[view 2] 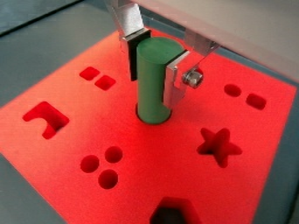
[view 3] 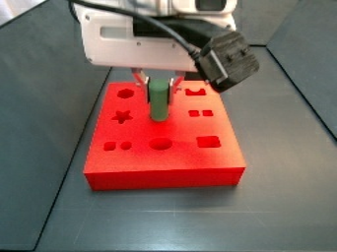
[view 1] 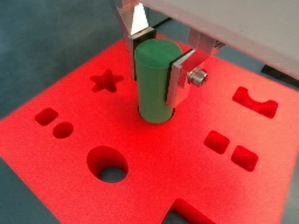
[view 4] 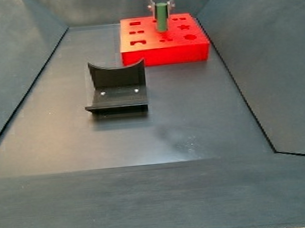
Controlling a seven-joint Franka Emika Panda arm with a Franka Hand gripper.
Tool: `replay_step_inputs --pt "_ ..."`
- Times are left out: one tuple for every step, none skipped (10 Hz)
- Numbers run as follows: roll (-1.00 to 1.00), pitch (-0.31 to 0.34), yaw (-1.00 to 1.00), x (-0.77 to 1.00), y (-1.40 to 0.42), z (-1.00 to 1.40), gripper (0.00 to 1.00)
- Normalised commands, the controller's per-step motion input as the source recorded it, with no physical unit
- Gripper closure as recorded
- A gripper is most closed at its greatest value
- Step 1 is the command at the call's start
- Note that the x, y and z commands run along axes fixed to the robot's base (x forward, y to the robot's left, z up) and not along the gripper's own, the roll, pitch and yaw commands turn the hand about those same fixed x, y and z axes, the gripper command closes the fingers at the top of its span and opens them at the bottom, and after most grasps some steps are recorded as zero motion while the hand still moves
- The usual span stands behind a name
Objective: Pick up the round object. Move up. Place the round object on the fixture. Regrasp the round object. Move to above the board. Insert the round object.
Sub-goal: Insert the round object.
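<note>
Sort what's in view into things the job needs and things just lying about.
Job:
green peg, upright in the gripper, lower end at the board
red board
fixture, empty on the floor

Lying about:
nothing else visible

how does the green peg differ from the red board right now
The green peg is a small upright cylinder; the red board is a wide flat block. The gripper clamps the peg, whereas the board lies free on the floor. The peg is smooth; the board carries shaped cut-outs. Both are plain solid colours.

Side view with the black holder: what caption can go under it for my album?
The claw holds the green peg upright over the red board, while the dark fixture sits empty nearby.
</note>
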Motion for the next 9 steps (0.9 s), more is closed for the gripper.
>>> replay_step_inputs --pt "0.08 -0.244 0.00 -0.03 0.00 -0.77 1.00" --pt "0.05 -0.266 0.00 0.00 0.00 -0.73 1.00" --pt "0.04 -0.269 0.00 0.00 0.00 -0.72 1.00" --pt "0.04 -0.266 0.00 0.00 0.00 -0.73 1.00" --pt "0.02 -0.279 0.00 0.00 0.00 -0.71 1.00" --pt "0.01 -0.284 0.00 0.00 0.00 -0.70 1.00" --pt "0.00 -0.314 0.00 0.00 0.00 -0.61 1.00" --pt "0.00 -0.017 0.00 0.00 0.00 0.00 1.00" --pt "0.00 0.000 0.00 0.00 0.00 0.00 1.00"
